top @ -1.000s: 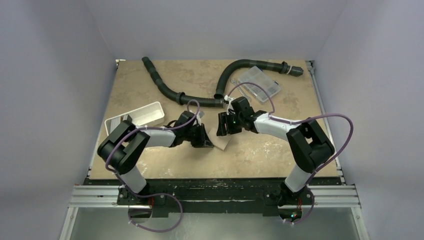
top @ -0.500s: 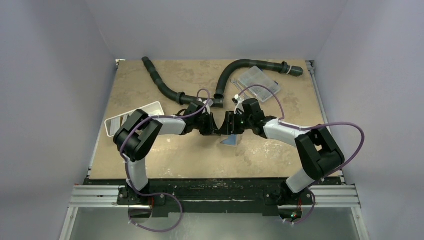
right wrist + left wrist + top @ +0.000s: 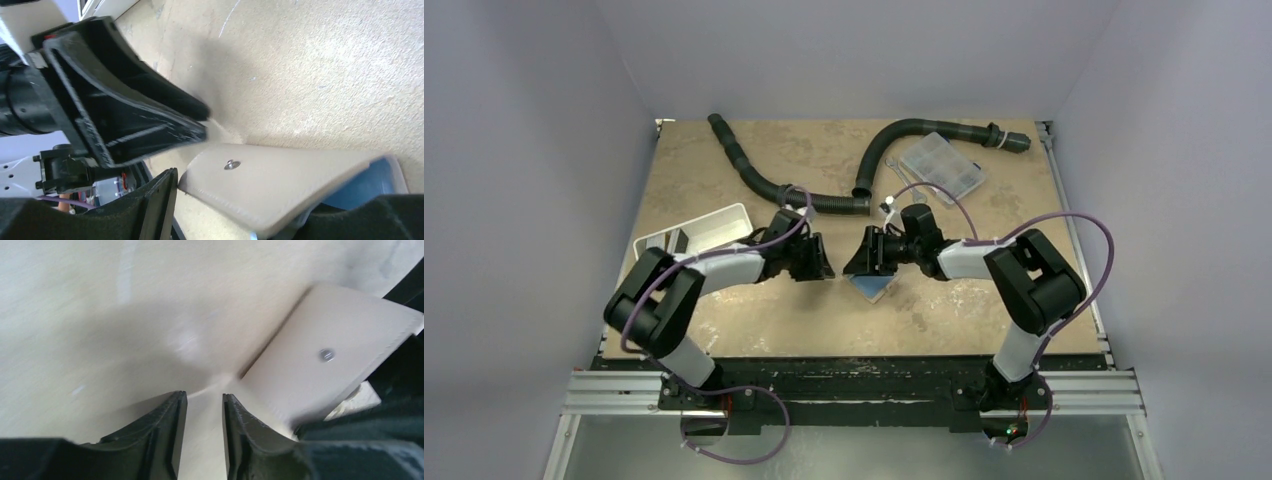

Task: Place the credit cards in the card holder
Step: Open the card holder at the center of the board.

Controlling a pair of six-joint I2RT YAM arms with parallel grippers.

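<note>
Right now the card holder (image 3: 871, 285) is just right of the middle of the counter (image 3: 724, 330), caught between the fingers of my right hand (image 3: 864, 262). That hand is part open across it and carries it tilted. The tan flap with its snap stud is turned up and towards the left arm, and the pale blue inside (image 3: 372, 182) shows on the side facing the counter's near edge.

My left hand (image 3: 816, 262) is released: its fingers stand a little apart, with bare counter showing between them and nothing held. From that wrist, the holder lies just ahead and to the right of the fingertips, close but apart, and its long edge slants away from them.

As for the credit cards, I can't pick out a separate one. The blue sliver in the holder's mouth could be lining or a card edge; I can't tell which.

What matters for the coming move, as I judge it, is that the two hands face each other almost tip to tip, while the holder's open side points towards the near edge, not at the left hand. The left hand is the free one. It would have to bring the card in along that slanting axis from the open side, not straight at the flap.
</note>
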